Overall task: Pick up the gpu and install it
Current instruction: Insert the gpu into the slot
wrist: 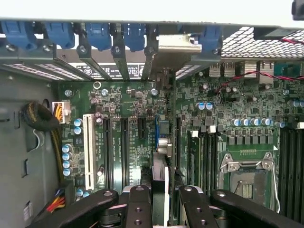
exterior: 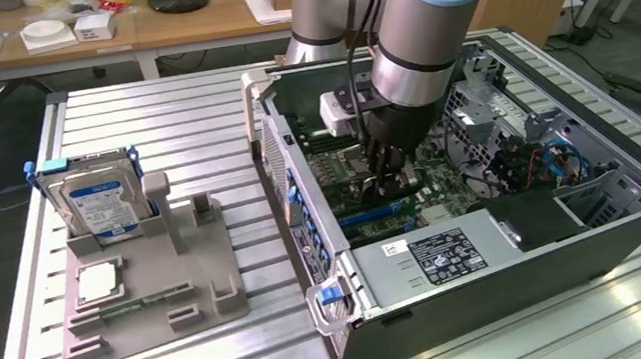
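The fingers (wrist: pixel 138 204) are partly closed, pinching the gpu (wrist: pixel 160 183) by its upper edge. That grip keeps the card upright and edge-down over the motherboard (wrist: pixel 128 142) inside the open case (exterior: pixel 283 161), in line with the expansion slots (whether it is seated yet, I cannot tell)

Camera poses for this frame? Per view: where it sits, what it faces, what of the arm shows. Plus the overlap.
Exterior view: off the arm, raised, looking down across the slatted table at the open computer case; the arm reaches down into it, gripper over the motherboard.
Wrist view: on the wrist, looking along the fingers onto the motherboard; the gpu is gripped edge-on between them.
Shared: case interior, motherboard, gripper.
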Controlling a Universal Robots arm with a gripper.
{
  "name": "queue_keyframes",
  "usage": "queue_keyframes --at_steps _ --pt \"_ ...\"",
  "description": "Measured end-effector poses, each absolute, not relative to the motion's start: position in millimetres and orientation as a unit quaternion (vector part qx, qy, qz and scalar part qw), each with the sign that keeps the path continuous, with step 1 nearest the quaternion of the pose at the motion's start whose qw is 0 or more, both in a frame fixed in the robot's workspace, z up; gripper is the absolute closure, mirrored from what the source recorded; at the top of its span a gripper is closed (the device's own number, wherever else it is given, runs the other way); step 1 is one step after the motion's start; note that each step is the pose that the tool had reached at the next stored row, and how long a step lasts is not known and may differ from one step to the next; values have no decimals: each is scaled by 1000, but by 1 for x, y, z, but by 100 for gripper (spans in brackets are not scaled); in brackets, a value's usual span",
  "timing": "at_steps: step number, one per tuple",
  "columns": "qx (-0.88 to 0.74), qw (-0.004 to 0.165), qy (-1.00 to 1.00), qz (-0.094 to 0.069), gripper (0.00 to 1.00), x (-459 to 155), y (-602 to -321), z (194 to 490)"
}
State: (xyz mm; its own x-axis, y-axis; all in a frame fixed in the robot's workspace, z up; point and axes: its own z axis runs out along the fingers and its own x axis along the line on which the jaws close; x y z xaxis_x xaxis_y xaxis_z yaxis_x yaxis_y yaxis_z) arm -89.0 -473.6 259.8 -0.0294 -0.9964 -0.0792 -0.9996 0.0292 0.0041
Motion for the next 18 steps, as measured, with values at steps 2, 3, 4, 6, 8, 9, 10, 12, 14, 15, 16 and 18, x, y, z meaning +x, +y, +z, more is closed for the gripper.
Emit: queue_keyframes --at_steps 2,3,4,6,8,9,10,12,14,15,16,18 --pt "-696 27 717 29 73 -89 -474 258" --pt "-696 27 717 29 73 -89 -474 257" --pt "-696 27 717 29 73 -89 -474 257" --pt "-696 27 717 29 73 -89 -474 256" --pt "-696 27 717 29 73 -89 -474 255" --pt "-696 27 717 29 73 -88 -474 255" --pt "-696 27 717 29 73 -87 -474 255" --pt "-696 27 717 29 73 -85 -474 254" --pt "-696 27 717 29 73 -85 -474 254" --pt "-696 27 717 29 73 -85 -474 254" --pt "-696 27 717 29 73 -85 -474 253" --pt "-696 27 717 30 73 -85 -475 252"
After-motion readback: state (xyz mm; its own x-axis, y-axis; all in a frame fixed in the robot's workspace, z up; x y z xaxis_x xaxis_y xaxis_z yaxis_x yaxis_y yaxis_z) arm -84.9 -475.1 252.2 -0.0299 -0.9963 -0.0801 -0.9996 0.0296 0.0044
